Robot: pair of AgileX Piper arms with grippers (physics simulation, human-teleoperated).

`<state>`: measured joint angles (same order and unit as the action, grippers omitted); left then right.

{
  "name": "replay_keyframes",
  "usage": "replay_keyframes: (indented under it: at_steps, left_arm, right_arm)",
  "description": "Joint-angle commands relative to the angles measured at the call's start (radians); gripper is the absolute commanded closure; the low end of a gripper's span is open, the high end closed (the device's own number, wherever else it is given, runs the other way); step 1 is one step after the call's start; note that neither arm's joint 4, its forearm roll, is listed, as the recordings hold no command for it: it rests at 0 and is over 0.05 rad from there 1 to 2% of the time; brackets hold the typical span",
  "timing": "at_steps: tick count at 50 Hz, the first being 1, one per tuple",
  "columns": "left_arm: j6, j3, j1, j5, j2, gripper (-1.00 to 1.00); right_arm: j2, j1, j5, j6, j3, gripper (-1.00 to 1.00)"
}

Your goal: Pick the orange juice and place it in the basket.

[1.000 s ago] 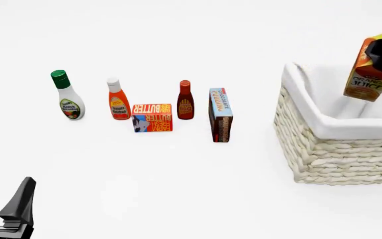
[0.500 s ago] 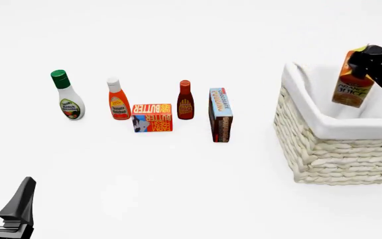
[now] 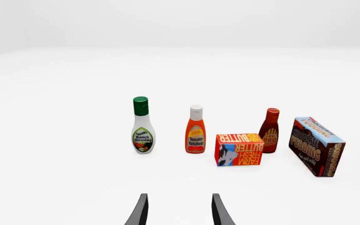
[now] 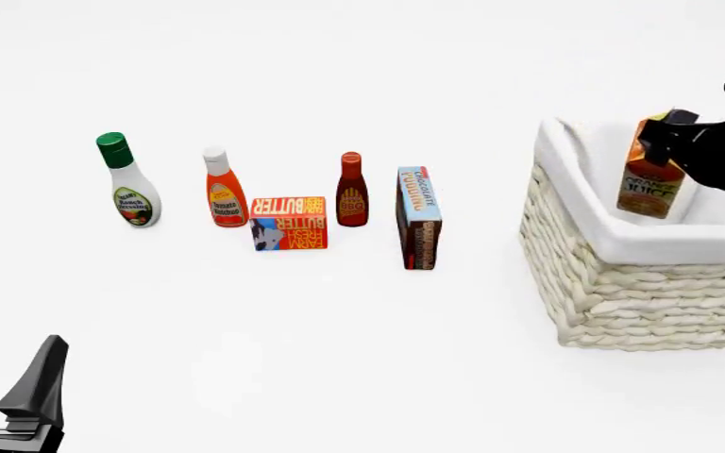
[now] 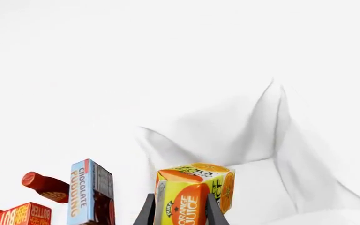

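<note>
Juice: gable-top carton, orange and yellow, hanging inside the basket's opening, its lower part sitting below the liner rim in the front view. Whether its base is touching the basket floor cannot be told. In the right wrist view the juice is showing between two dark fingers, one pressing on each side.

Right gripper: clamped on the juice near its top, reaching in from the right edge over the basket.

Basket: cream woven wicker, squarish, standing at the right of the table, white liner folding over its rim.

Pudding box: standing on edge, nearest item to the basket, well apart from it.

Red sauce bottle: standing upright just left of the pudding box.

Butter box: lying in front of and between the red sauce bottle and the ketchup.

Ranch bottle: green cap, standing leftmost in the row.

Left gripper: resting low at the near left corner, fingers spread apart, holding nothing; in its wrist view the gripper is facing the row of groceries.
</note>
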<state>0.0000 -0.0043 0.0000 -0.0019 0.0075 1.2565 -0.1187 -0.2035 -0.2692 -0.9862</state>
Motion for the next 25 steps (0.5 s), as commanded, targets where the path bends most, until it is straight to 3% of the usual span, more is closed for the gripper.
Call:
replay_keyframes:
  at_steps: [1,25]
  left_arm:
    - [0.000,0.000,0.000,0.000,0.000,-1.00]
    - [0.000,0.000,0.000,0.000,0.000,-1.00]
  right_arm:
    - [0.029,-0.015,0.019,-0.002,-0.002,1.00]
    - [0.117,-0.052,0.074,-0.004,0.009,1.00]
